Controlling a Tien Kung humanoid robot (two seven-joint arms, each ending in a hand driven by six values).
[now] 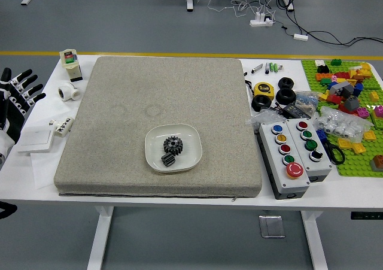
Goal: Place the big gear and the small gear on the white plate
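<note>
At the left edge of the head view, my left hand [24, 93] has its fingers spread and holds nothing, well to the left of the plate. The white plate [155, 160] lies on the grey-brown mat, toward its near side. On the plate sit the big dark gear [173, 145] and, just below and left of it, the small dark gear [168, 159]; they look to be touching or nearly so. My right hand is outside the picture.
The thick mat [161, 96] covers the table's middle. White fittings, a small carton [70, 64] and a white box [36, 138] stand left. Button boxes [287, 159], a tape measure [263, 90], black wheels, plastic bags and toy bricks on green baseplates [359, 162] occupy the right.
</note>
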